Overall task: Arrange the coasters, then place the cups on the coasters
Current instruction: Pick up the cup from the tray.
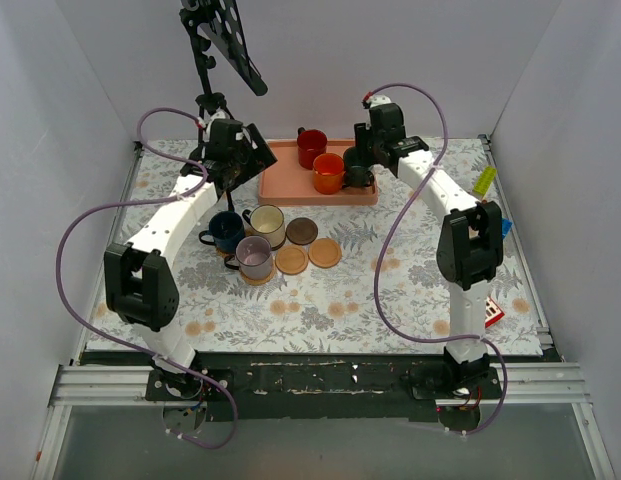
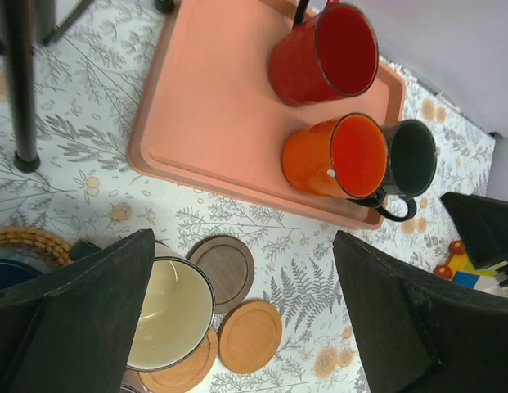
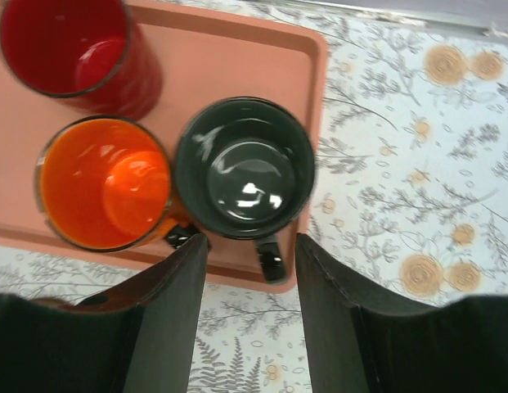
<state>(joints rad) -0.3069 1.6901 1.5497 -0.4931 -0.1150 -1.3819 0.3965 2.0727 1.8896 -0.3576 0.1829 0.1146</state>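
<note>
Desk (image 1: 390, 290) under a flowered cloth, white walls on three sides. Pink tray (image 1: 280, 182) sits at the far middle. It carries the red cup (image 1: 311, 147), orange cup (image 1: 329, 174) and dark green cup (image 3: 244, 168). Orange and green touch side by side at the tray's near right corner, with red just behind them. In front of the tray, on the cloth, stand the navy cup (image 1: 226, 231), cream cup (image 1: 267, 224) and grey-lilac cup (image 1: 254, 256), close together, each with a coaster edge showing beneath. Just right of them lie three bare discs, nearly touching: a dark brown coaster (image 1: 302, 231), a tan coaster (image 1: 325, 252) and a second tan coaster (image 1: 291, 260). Black stand (image 1: 205, 70) at far left, behind the left arm. Yellow-green piece (image 1: 484, 180) at the right desk edge, well apart. Left pincer (image 2: 241, 241) hangs by the tray's left end with its fingers spread wide, nothing between them and touching nothing. Right pincer (image 3: 252, 246) is over the tray's near right corner, partly open. The green cup's handle lies below and beyond its fingertips, not pinched.
</note>
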